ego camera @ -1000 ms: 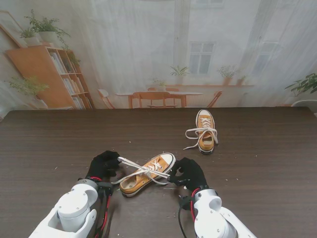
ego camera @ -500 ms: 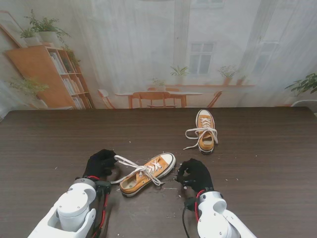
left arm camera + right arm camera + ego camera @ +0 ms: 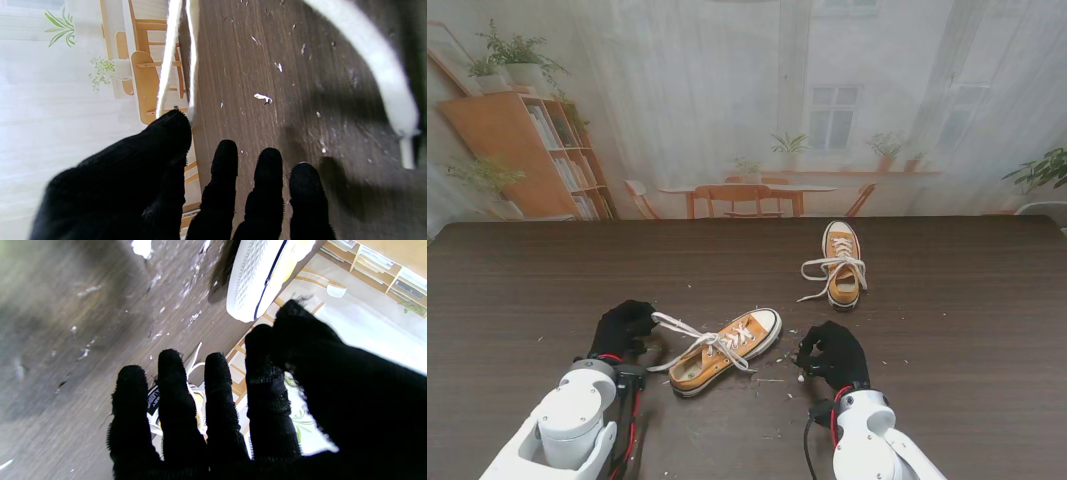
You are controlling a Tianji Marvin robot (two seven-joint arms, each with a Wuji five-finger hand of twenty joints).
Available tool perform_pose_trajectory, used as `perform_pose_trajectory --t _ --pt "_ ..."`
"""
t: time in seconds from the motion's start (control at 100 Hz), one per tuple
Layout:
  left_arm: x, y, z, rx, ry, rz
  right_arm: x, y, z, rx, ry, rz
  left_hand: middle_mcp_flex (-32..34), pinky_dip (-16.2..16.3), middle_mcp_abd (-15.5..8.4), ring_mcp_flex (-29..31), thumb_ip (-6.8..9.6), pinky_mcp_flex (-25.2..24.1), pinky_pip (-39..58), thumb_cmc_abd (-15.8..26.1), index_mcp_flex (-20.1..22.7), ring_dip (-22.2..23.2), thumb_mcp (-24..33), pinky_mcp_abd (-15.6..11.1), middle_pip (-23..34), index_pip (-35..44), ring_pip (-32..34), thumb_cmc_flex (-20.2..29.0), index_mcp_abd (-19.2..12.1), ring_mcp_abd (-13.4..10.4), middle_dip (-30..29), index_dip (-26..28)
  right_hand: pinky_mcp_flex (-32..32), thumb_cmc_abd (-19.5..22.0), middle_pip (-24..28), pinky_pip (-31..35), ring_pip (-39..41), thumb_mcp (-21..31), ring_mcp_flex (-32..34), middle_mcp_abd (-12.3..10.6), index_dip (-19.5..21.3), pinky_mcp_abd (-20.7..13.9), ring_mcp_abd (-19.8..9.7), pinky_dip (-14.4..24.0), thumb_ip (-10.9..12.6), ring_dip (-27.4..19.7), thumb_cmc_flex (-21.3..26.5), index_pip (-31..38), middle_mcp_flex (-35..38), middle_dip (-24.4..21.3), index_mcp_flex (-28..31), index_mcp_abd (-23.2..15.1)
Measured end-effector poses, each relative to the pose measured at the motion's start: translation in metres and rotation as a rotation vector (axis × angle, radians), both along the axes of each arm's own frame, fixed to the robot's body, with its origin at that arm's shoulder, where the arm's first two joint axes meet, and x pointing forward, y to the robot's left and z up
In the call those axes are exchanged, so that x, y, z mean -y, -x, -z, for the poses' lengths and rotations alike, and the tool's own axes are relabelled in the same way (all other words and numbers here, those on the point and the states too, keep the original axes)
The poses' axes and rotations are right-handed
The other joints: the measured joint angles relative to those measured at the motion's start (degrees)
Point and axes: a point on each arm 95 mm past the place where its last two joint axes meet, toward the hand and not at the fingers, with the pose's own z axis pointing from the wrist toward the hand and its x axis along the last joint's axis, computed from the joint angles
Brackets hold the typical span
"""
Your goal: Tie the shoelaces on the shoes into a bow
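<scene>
The near shoe (image 3: pixel 725 349), a mustard canvas sneaker with a white rubber sole, lies toward the worktop's (image 3: pixel 517 290) near edge, roughly midway between its left and right edges, toe pointing away and to the right. A second, matching shoe (image 3: pixel 842 264) stands well apart, farther from me and to the right, its laces loose over the tongue.

The left robot hand (image 3: pixel 623 328) sits just left of the near shoe and pinches a lace strand (image 3: pixel 679 328) between thumb and forefinger; in the left wrist view the white lace (image 3: pixel 168 56) runs out from the thumb tip, fairly straight. The right robot hand (image 3: pixel 832 352) hovers just right of the shoe's toe, fingers loosely spread and holding nothing that I can see; in the right wrist view the toe cap (image 3: pixel 257 276) lies just beyond the fingertips (image 3: pixel 170 360).

The lace is flat woven cotton: soft, limp, light, and likely to slide through gloved fingers unless pinched firmly. It should be taken near its free end for slack, or close to the eyelets for control. The shoe itself looks light with a grippy sole, yet a hard pull on one lace would probably drag or turn it, so tension from both sides seems wise. A free end lies beside the shoe's heel, near the left robot hand, a sensible place to take hold.
</scene>
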Motion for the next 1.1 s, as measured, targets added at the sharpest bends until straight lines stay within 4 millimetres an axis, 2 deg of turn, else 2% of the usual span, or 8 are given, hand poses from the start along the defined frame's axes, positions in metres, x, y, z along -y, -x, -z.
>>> perform_pose_trajectory --t 0.24,0.34,0.41,0.43,0.55,0.64,0.79,1.1 --pt "-0.001 0.000 0.001 -0.002 -0.022 0.002 0.005 0.001 0.003 -0.001 0.005 0.019 -1.49 -0.09 0.00 -0.56 -0.70 -0.56 0.00 1.45 -2.00 0.00 -0.92 0.01 -0.05 -1.01 0.00 0.90 0.00 0.00 0.00 -1.02 0.00 0.13 0.02 0.00 0.02 0.09 0.00 0.00 0.04 0.00 0.00 0.00 0.00 0.00 0.01 0.00 0.00 0.00 0.00 0.28" --pt "-0.001 0.002 0.001 0.018 -0.020 0.002 0.005 0.002 0.003 0.009 0.004 0.012 -4.47 -0.21 0.00 -1.47 -0.70 -1.72 -0.74 4.40 -6.27 0.00 -4.18 0.02 -1.54 -11.69 0.00 0.54 0.23 0.00 -1.08 -8.82 -0.67 1.53 0.03 0.00 0.02 -0.09 0.00 0.01 0.19 0.00 0.00 0.00 0.00 0.00 -0.66 0.00 0.00 0.00 -0.92 -1.34" --pt "-0.002 0.004 0.000 0.047 -0.031 -0.001 0.004 0.002 0.003 0.031 0.006 0.012 -5.58 -0.26 0.00 -2.09 0.09 -2.16 -1.05 6.41 -6.62 0.00 -5.24 0.02 -2.30 -16.96 0.02 -0.04 0.52 0.00 -1.88 -11.12 -1.01 4.29 0.03 0.00 0.02 -1.31 -0.02 0.02 0.64 0.00 0.00 -0.01 0.00 0.00 -1.82 -0.10 0.00 0.00 -2.36 -2.71" --pt "-0.003 0.005 -0.001 0.060 -0.033 -0.004 0.004 0.003 0.003 0.038 0.007 0.012 -6.12 -0.29 0.00 -2.10 1.24 -2.26 -1.50 7.27 -6.86 0.00 -5.86 0.03 -2.69 -18.17 0.02 -0.96 2.23 0.00 -2.23 -11.89 -1.16 4.45 0.03 0.00 0.57 -1.36 -0.47 0.03 0.65 0.00 0.02 -0.01 0.00 0.00 -1.89 -0.27 0.00 0.00 -2.54 -2.83" --pt "-0.013 0.011 -0.007 0.139 -0.005 -0.034 0.003 0.003 0.002 0.065 0.021 0.000 -8.51 -0.33 0.00 -4.28 2.90 -3.51 -3.15 11.53 -9.10 0.00 -9.20 0.06 -4.26 -25.33 -1.36 -3.83 5.29 -0.02 -3.24 -14.70 -1.63 6.71 0.04 0.00 0.11 -2.45 -0.72 0.05 -2.17 0.00 0.03 -0.03 0.01 0.00 -3.21 -2.29 0.00 0.00 -6.61 -3.70" --pt "-0.021 0.017 -0.011 0.215 0.021 -0.031 0.002 0.004 0.000 0.102 0.052 -0.018 -11.58 -0.41 0.00 -6.34 2.96 -4.95 -5.74 12.26 -12.09 0.00 -10.81 0.10 -5.06 -27.08 -2.58 -4.49 6.16 -0.71 -3.64 -15.52 -2.23 6.73 -0.06 -0.07 0.31 -3.70 -1.80 0.12 -6.14 0.00 0.04 -0.04 0.01 0.00 -3.46 -2.83 -0.88 -0.05 -9.36 -3.74" --pt "-0.029 0.022 -0.009 0.331 0.010 0.066 0.001 0.006 -0.004 0.176 0.111 -0.059 -13.06 -0.56 -0.12 -7.32 2.96 -5.76 -8.59 12.26 -12.49 0.00 -11.37 -1.01 -5.51 -27.34 -3.70 -4.53 6.09 -1.55 -4.20 -16.15 -2.86 7.32 -0.07 -0.13 0.24 -4.80 -2.45 0.13 -9.76 0.00 0.04 -0.08 0.02 0.00 -4.14 -5.75 -2.37 -0.05 -11.65 -3.75" --pt "-0.037 0.035 0.018 0.400 -0.179 0.254 -0.006 0.007 -0.008 0.226 0.237 -0.159 -13.66 -0.54 -0.17 -7.63 2.35 -5.84 -11.59 12.07 -12.49 0.00 -11.37 -1.03 -6.92 -28.46 -5.07 -4.49 6.09 -2.83 -5.11 -18.09 -3.14 8.87 -0.83 -0.49 0.36 -5.37 -3.18 -0.04 -10.73 -0.21 -0.06 -0.09 0.06 0.00 -7.56 -12.44 -3.65 -0.15 -12.15 -3.72"
